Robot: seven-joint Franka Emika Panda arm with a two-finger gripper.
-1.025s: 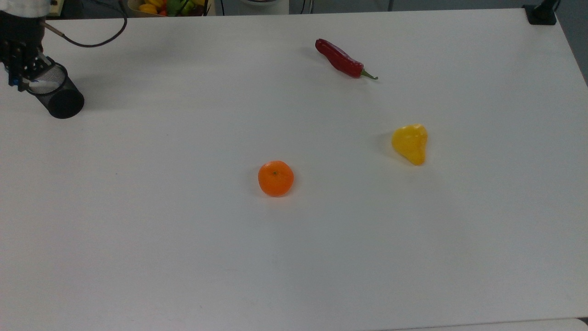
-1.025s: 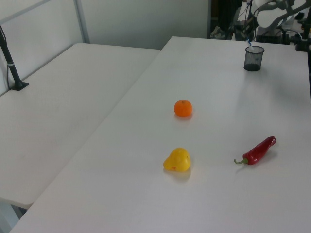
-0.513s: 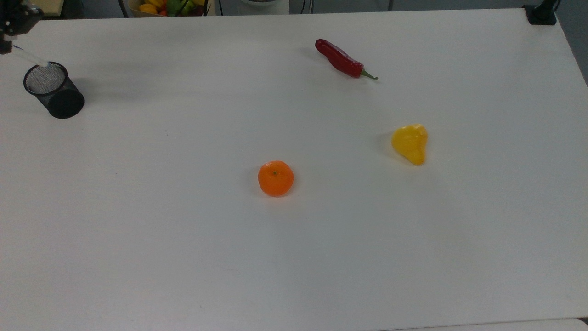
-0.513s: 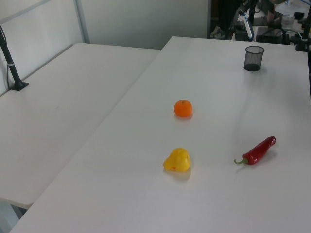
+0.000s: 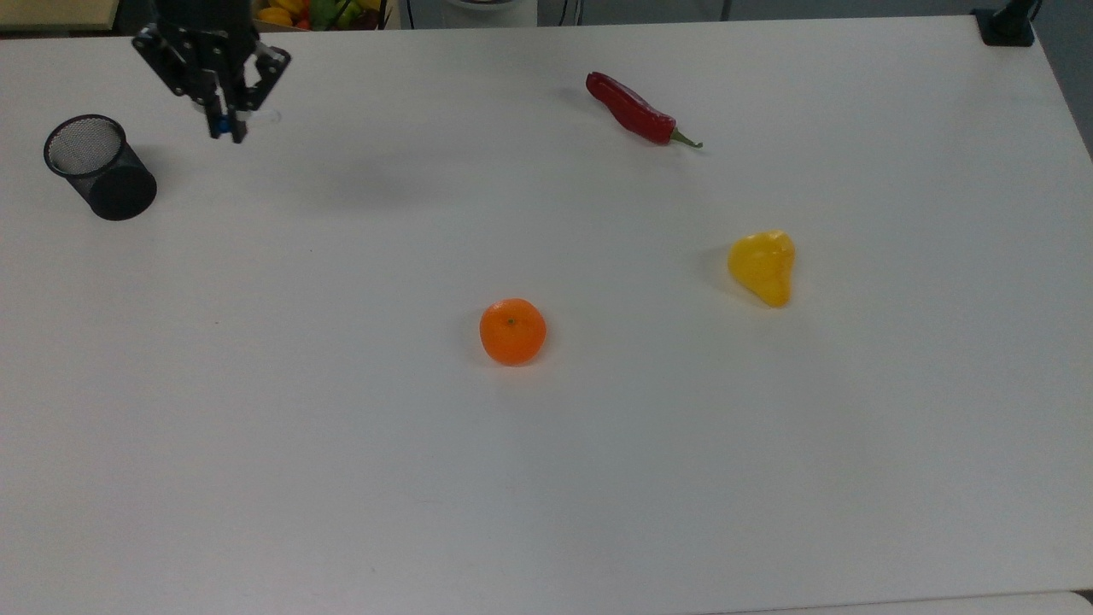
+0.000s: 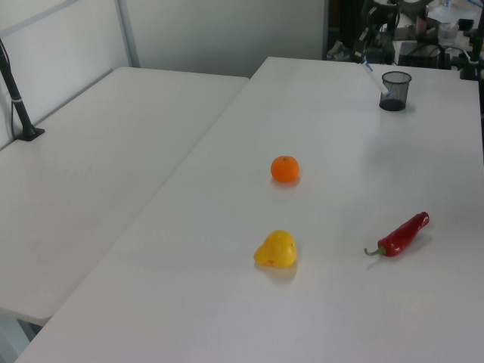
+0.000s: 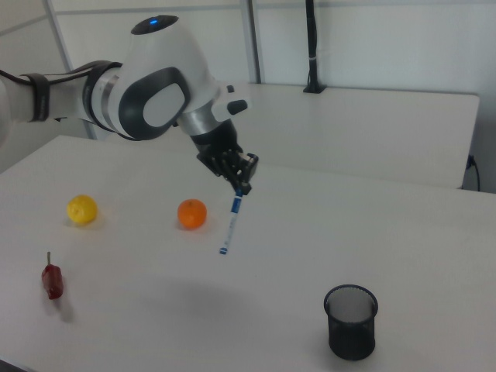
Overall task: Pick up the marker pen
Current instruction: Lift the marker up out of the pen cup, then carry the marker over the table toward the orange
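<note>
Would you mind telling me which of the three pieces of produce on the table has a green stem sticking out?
The red chili pepper; the orange and yellow pepper show none.

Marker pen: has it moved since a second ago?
Yes. The marker pen, held by the tool, has left the mesh cup and moved toward the top view's right.
</note>
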